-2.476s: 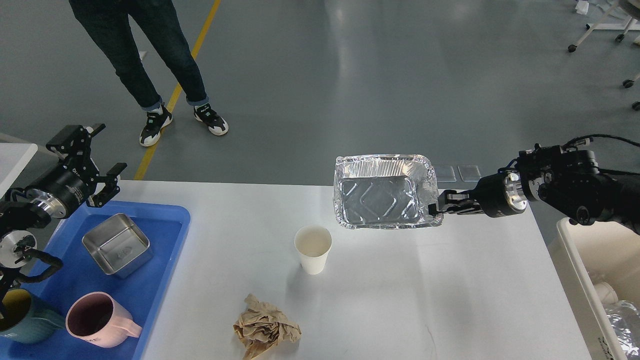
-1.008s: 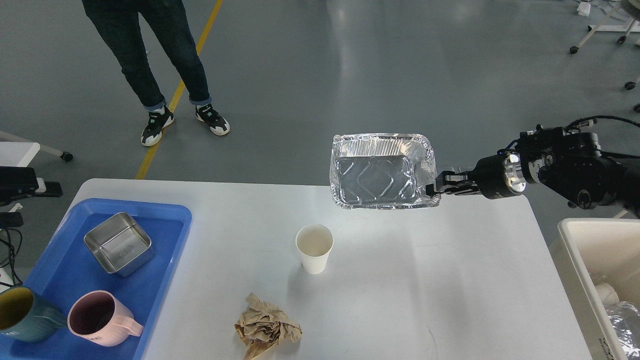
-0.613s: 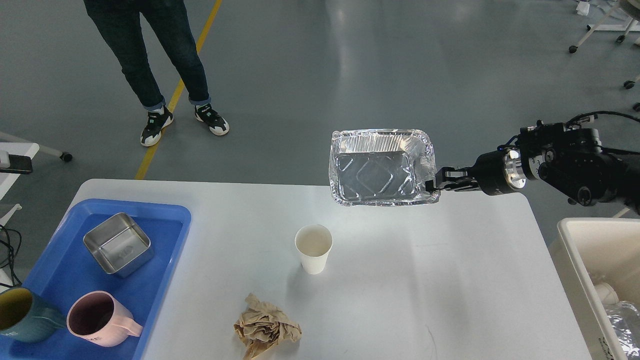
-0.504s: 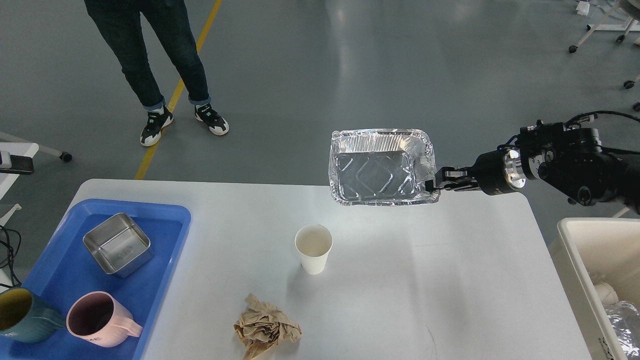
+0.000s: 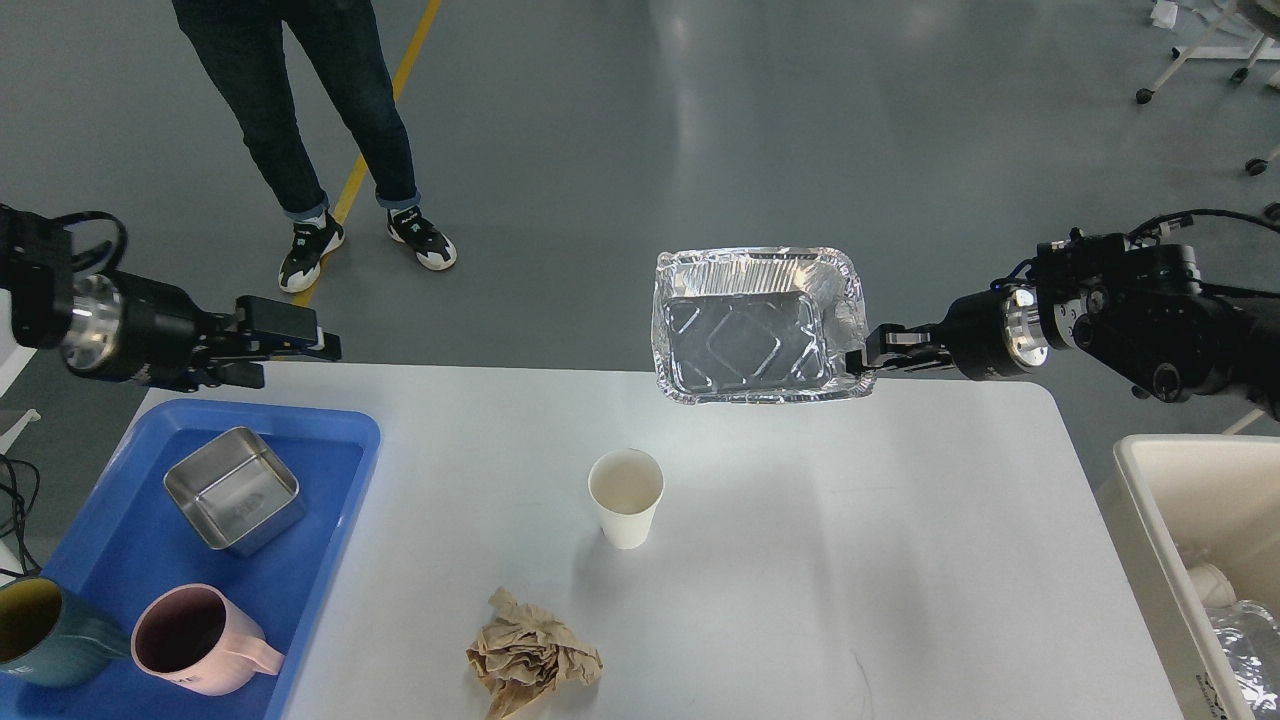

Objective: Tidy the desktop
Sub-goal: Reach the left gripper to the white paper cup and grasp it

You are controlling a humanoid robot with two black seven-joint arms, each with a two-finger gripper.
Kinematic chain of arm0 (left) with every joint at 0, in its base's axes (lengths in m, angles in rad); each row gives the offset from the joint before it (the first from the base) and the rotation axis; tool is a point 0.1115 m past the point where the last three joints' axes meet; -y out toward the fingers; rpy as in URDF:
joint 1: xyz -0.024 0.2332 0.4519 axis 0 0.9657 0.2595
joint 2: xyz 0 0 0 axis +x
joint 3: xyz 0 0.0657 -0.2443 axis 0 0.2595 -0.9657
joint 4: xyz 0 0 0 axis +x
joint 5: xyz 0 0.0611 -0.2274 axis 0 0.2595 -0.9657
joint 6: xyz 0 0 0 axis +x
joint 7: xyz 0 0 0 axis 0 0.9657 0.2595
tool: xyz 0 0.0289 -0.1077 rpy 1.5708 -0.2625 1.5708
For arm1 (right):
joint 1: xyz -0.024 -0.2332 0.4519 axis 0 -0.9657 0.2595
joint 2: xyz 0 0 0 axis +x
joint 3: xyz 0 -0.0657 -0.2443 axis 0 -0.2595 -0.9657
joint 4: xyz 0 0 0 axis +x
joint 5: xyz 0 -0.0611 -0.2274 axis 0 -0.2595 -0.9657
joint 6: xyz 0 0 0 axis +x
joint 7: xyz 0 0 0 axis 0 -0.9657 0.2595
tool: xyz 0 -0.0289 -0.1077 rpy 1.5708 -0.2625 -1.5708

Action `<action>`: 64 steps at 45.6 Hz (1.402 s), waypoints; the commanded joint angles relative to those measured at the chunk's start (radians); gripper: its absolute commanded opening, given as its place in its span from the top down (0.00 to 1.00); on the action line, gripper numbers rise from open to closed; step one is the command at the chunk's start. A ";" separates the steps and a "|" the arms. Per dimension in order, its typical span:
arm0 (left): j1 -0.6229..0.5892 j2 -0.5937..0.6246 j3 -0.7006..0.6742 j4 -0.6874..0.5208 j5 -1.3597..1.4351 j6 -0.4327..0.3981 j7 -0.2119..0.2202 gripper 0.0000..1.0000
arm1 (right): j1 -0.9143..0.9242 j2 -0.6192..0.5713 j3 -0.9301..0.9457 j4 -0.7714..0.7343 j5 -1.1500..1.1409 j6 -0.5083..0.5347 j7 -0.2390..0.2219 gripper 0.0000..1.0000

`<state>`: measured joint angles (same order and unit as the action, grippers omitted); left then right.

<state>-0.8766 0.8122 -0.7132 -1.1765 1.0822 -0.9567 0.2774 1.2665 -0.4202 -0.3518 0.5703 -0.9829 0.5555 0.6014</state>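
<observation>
The white desktop [image 5: 850, 560] fills the lower view. My right gripper [image 5: 860, 360] is shut on the right rim of an empty foil container [image 5: 752, 325] and holds it in the air above the desktop's far edge. My left gripper [image 5: 305, 343] has come in from the left, level above the far left corner; its fingers are seen side-on and they are open. A white paper cup [image 5: 626, 496] stands upright mid-desktop. A crumpled brown paper [image 5: 530, 660] lies near the front edge.
A blue tray [image 5: 330, 500] at the left holds a steel square container [image 5: 232, 488], a pink mug [image 5: 195, 640] and a teal mug [image 5: 40, 635]. A cream bin [image 5: 1165, 560] with foil rubbish stands at the right. A person [image 5: 310, 120] stands beyond the table.
My right gripper has lifted the foil container higher and slightly farther from me. My left arm nearly left the view, then came back in, reaching level over the far left corner.
</observation>
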 commanded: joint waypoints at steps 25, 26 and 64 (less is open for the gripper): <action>-0.030 -0.479 0.103 0.230 0.249 0.033 0.002 0.01 | -0.075 0.006 -0.019 -0.036 0.000 0.081 -0.064 1.00; -0.033 -0.491 0.103 0.239 0.252 0.041 0.000 0.01 | -0.075 0.005 -0.019 -0.036 0.000 0.081 -0.064 1.00; -0.036 -0.711 0.221 0.393 0.271 0.191 -0.009 0.02 | -0.076 -0.029 -0.019 -0.033 0.000 0.072 -0.061 1.00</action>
<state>-0.9129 0.1119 -0.5213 -0.7911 1.3540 -0.7788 0.2694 1.1903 -0.4439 -0.3713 0.5369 -0.9833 0.6288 0.5386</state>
